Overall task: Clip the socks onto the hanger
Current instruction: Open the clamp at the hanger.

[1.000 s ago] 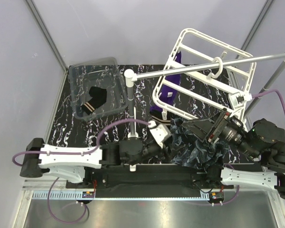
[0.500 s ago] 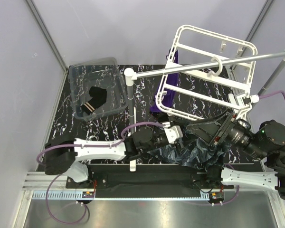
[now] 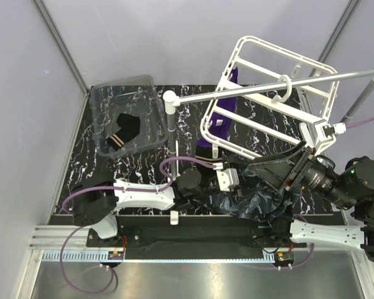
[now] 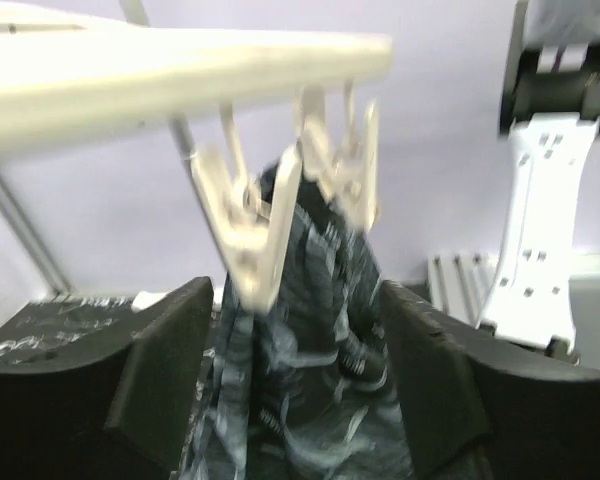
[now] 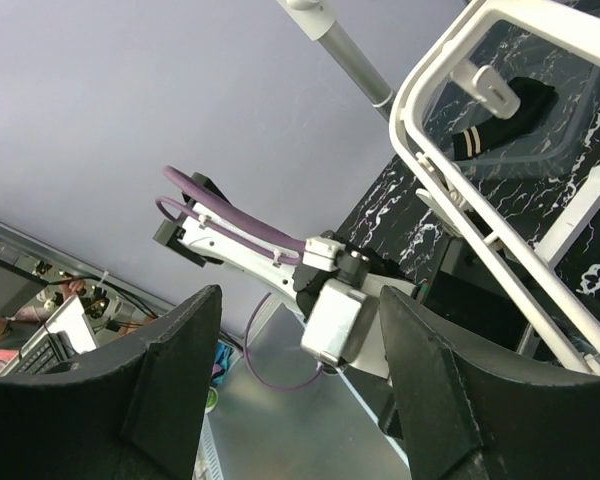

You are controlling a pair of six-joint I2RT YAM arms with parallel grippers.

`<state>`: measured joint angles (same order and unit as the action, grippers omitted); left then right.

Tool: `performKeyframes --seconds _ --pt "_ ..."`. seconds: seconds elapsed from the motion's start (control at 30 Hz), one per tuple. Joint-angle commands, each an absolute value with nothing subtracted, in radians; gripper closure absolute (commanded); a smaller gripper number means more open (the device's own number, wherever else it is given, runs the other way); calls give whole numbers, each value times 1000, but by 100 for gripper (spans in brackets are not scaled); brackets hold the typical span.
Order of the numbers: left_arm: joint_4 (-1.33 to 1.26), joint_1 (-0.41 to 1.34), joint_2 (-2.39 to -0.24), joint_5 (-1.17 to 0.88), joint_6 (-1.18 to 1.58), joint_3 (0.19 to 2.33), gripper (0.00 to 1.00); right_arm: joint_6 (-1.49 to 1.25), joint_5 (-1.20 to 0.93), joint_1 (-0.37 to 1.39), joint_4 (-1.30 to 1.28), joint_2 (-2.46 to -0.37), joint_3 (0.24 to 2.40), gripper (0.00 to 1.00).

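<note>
Top view: hanger [image 3: 280, 50], a white plastic rectangular frame with crossbars, tilted and hooked over a grey metal rod [image 3: 237, 91]. A purple sock [image 3: 210, 137] hangs under it.

Left wrist: left gripper [image 4: 295, 380] jaws wide. A marbled navy sock [image 4: 315, 330], blurred, is seemingly pinched by a white clip [image 4: 252, 240].

Right wrist: right gripper [image 5: 300, 370] jaws wide and empty, hanger rail alongside.

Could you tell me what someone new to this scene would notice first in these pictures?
Most striking is the big white hanger, tilted and hooked on a grey rod at the back right of the black marbled table. Under its near edge, between the two arms, sprawls a dark patterned sock. At the back left, a clear bin holds a black striped sock.
</note>
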<state>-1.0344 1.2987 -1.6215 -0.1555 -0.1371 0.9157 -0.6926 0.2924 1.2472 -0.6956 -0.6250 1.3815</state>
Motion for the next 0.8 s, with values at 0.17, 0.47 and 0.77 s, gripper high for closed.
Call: performKeyframes --seconds 0.17,0.47,0.77 --pt "-1134 1299 -1609 -224 -61 977 43 -678 262 1244 -675 -644 1404 28" --pt "-988 1298 -1577 -232 42 1019 72 -689 232 1244 -702 -672 1391 28" --pt "-931 1287 -1516 -190 112 997 59 -712 250 1244 -749 -646 1347 28"
